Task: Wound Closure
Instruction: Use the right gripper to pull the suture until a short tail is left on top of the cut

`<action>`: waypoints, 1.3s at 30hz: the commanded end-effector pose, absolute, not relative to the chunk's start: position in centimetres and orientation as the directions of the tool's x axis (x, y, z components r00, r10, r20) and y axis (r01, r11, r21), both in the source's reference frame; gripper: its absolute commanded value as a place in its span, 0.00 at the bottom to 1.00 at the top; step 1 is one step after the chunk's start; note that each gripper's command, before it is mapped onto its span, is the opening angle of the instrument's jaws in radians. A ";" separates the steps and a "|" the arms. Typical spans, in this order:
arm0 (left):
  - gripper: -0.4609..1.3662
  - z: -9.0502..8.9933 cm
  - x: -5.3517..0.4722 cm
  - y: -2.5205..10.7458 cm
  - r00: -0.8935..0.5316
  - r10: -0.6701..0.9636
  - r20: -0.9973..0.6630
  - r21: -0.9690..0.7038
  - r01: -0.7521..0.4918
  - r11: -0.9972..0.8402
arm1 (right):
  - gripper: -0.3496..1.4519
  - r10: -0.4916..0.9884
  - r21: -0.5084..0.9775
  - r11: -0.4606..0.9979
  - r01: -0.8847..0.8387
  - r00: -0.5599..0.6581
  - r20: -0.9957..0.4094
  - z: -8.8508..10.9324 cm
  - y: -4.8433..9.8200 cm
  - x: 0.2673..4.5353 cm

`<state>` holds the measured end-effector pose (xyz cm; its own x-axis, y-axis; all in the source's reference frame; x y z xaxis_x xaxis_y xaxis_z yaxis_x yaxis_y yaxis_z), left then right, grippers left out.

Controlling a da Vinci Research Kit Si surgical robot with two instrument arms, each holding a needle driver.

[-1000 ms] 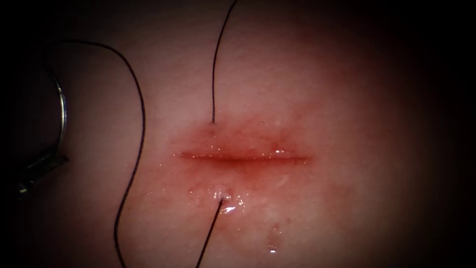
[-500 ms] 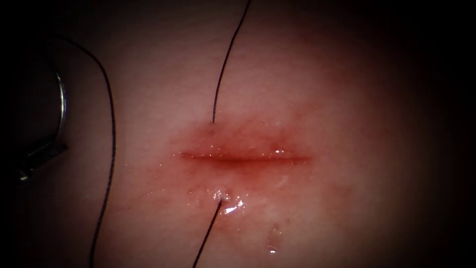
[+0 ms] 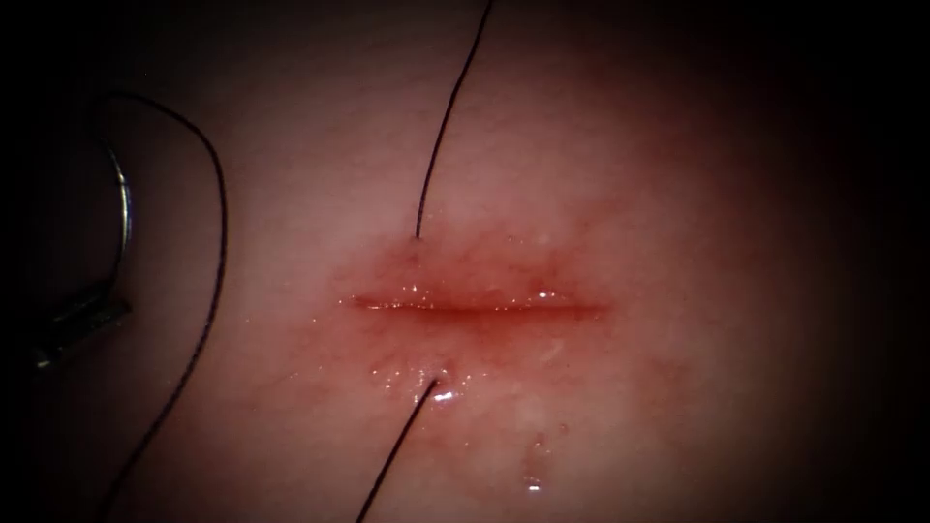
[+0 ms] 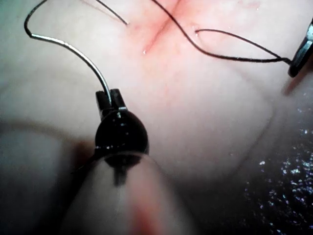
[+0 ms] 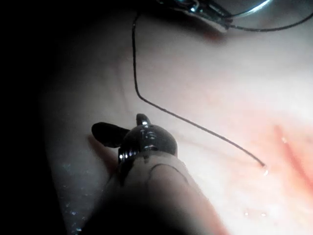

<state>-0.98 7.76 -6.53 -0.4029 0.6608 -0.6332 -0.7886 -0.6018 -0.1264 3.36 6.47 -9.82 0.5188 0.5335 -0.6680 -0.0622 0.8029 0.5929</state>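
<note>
Left of cut [image 3: 480,309]: left tool [image 3: 82,324] gripping needle [image 3: 123,208].

L tool [image 4: 110,100]: small dark metal jaws, squared tips, set on a rounded glossy black wrist knuckle w/ a short pin below; pale smooth shaft behind w/ a reddish streak. R tool [image 5: 142,119]: dark rounded jaw piece, shiny ribbed metal wrist joint, pale tan shaft w/ a curved seam line.
</note>
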 end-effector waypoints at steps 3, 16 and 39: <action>0.06 -6.6 -0.90 7.8 -0.433 0.647 -0.628 -0.101 -0.779 -0.619 | 0.88 0.524 0.554 0.826 -0.103 0.501 -0.689 -9.9 6.5 3.23; 0.06 -6.6 -0.78 7.9 -0.452 0.635 -0.627 -0.078 -0.774 -0.628 | 0.85 0.540 0.504 0.838 -0.207 0.449 -0.712 -9.8 7.1 2.44; 0.06 -6.6 -0.94 7.8 -0.437 0.630 -0.642 -0.094 -0.771 -0.630 | 0.72 0.505 0.466 0.861 -0.203 0.451 -0.736 -8.6 7.5 2.72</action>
